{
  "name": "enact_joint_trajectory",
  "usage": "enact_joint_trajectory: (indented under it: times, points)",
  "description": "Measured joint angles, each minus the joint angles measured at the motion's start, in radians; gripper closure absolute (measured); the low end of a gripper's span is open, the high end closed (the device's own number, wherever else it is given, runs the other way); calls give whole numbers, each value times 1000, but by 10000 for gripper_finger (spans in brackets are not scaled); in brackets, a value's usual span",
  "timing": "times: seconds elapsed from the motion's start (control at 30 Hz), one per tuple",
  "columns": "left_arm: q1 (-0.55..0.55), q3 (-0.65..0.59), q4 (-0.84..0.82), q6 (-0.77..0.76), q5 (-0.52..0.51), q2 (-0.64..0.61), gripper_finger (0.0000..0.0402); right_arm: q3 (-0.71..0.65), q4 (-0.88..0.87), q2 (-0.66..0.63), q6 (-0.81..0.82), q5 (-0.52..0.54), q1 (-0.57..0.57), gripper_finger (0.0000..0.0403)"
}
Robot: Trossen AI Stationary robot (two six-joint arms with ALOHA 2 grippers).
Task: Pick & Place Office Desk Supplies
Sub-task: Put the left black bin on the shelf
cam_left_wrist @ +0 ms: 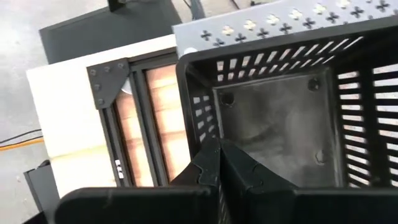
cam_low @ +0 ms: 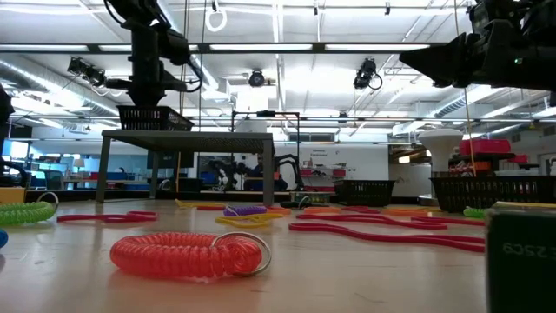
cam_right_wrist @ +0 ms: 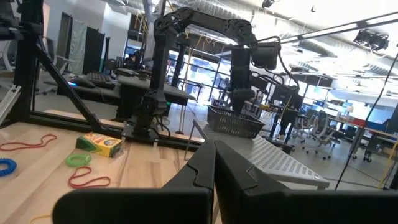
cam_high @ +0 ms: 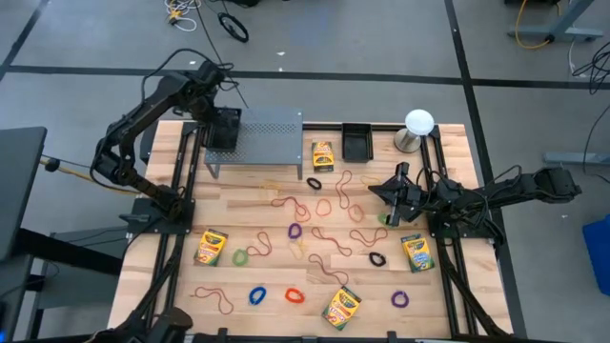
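We are holding our left gripper [cam_left_wrist: 219, 163] at the black slotted basket [cam_left_wrist: 280, 106] that sits on the grey perforated riser [cam_high: 255, 139] at the far left of the table, and its fingers are closed on its thin wall. Our right gripper [cam_high: 389, 202] is waiting just above the right half of the table [cam_high: 276, 310], fingers likewise closed but empty. The risk we are weighing most is the basket itself: it is perched at the left end of the riser, so if we are pulling off-centre the fingertips could be shoving or tipping it off the shelf. We are also judging that closed fingers cannot take anything until they part, and thin rubber bands [cam_high: 329, 232] lying flat on the wood are likely to be slipping out or dragging a neighbour along where loops overlap. The basket under our left wrist is showing a bare floor, nothing in it. A second, smaller black tray [cam_high: 356, 143] at the far edge is looking empty too, as far as we can tell from above. The crayon boxes [cam_high: 212, 246] and bands are all lying loose across the table, one box [cam_high: 323, 154] resting just beside the riser.
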Motion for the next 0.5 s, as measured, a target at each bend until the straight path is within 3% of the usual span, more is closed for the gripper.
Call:
enact_joint_trajectory:
  times: [0.3,0.5]
  points:
    - [0,0,2,-4,-14,-12,395,0,0,0,0,0,0,396]
    - [-38,0,42,79,-26,-102,395,0,0,0,0,0,0,396]
